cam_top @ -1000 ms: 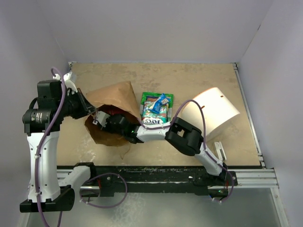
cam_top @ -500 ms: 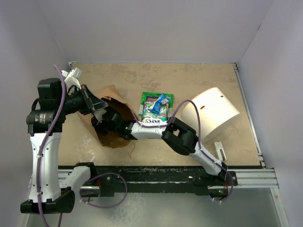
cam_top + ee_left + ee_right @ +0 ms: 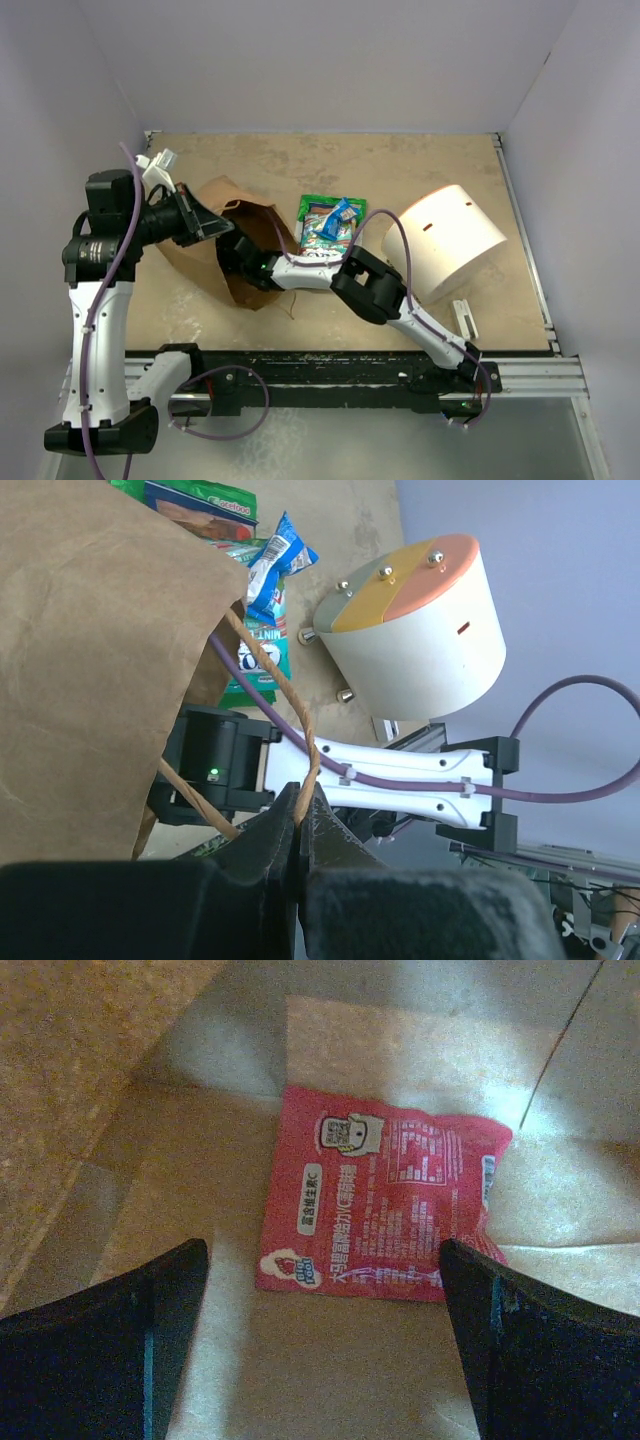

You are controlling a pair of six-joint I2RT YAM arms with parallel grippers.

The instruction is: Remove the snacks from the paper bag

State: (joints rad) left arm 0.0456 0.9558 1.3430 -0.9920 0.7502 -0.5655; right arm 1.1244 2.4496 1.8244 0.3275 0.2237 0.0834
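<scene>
The left tool (image 3: 300,815) is pinched tight on a handle (image 3: 285,695) of the bag (image 3: 90,630). Inside, the right tool (image 3: 322,1255) gapes wide and empty, straddling a red packet (image 3: 385,1205) that lies flat on the bag floor. The packet looks light, thin and slick, so it is best nipped by an edge. Other snacks (image 3: 328,225) lie on the bench (image 3: 420,165), right of the bag.

The left end effector (image 3: 300,798) is clamped shut; the right end effector (image 3: 325,1295), reaching leftward, is spread wide.

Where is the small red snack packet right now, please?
Right wrist view: the small red snack packet lies flat inside the brown paper bag, ahead of the open right tool.
</scene>
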